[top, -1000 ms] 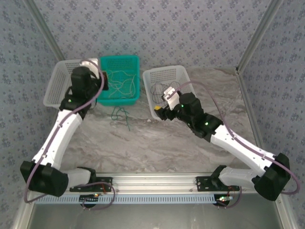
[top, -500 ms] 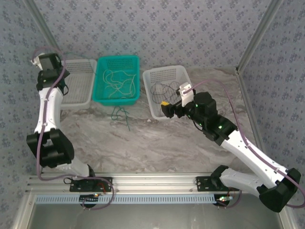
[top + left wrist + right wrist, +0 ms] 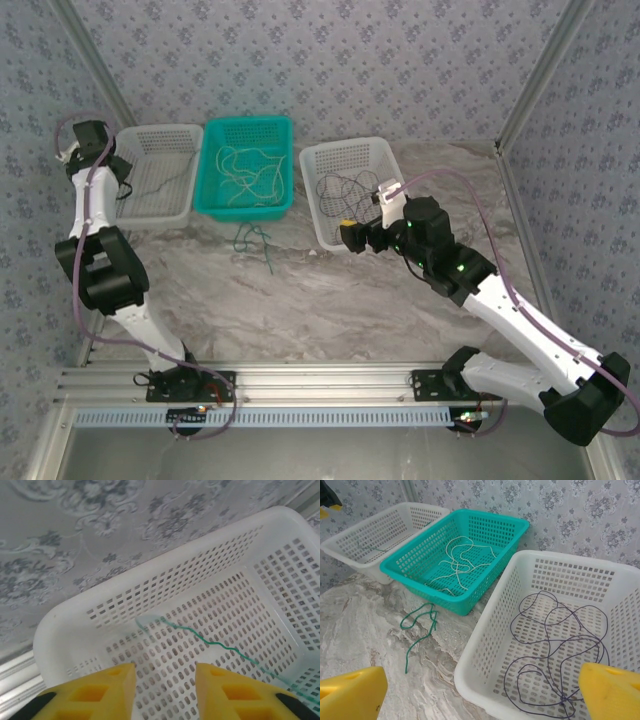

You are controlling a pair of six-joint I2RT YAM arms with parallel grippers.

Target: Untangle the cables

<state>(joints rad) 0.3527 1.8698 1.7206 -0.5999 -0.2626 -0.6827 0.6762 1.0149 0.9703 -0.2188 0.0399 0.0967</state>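
Grey marbled worktop [image 3: 330,300] spread over the middle of the overhead frame. Along its far edge, three baskets in a row: left white basket [image 3: 160,129] at upper left, teal basket [image 3: 248,122] just beside it, right white basket [image 3: 345,146] a little apart, right of centre.

Left claw [image 3: 165,672] raised over the left white basket, yellow fingers parted with nothing between them. Right claw [image 3: 482,687] high over the worktop near the front corner of the right white basket, spread wide and empty, one yellow finger in each lower corner of its wrist view.

Dark purple cables [image 3: 552,645] looped inside the right white basket. Cream cables [image 3: 460,562] coiled inside the teal basket. Loose green cable [image 3: 422,639] lying on the worktop just in front of the teal basket. Thin wavy green cable [image 3: 200,637] lying on the floor of the left white basket, below the left claw.
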